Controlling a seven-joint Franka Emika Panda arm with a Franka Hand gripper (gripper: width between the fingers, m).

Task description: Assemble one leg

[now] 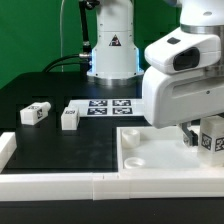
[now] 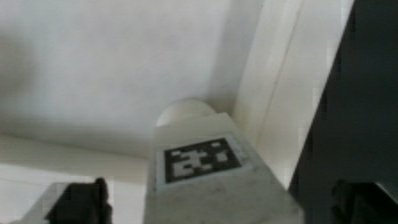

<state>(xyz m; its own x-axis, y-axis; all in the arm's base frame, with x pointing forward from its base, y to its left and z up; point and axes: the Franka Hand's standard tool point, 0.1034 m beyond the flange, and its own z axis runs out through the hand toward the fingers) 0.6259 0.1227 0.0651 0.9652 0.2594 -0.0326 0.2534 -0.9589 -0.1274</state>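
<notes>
My gripper is at the exterior view's right, low over the large white panel. It is closing on one leg, a small white block with a black-and-white tag. In the wrist view the leg runs out from between the dark fingers of the gripper, its rounded tip over the panel near the panel's edge. Two more legs lie on the black table at the exterior view's left. I cannot tell whether the tip of the leg between my fingers touches the panel.
The marker board lies behind the legs, in front of the robot base. A white rail runs along the front edge, with a short piece at the left. Black table shows beside the panel.
</notes>
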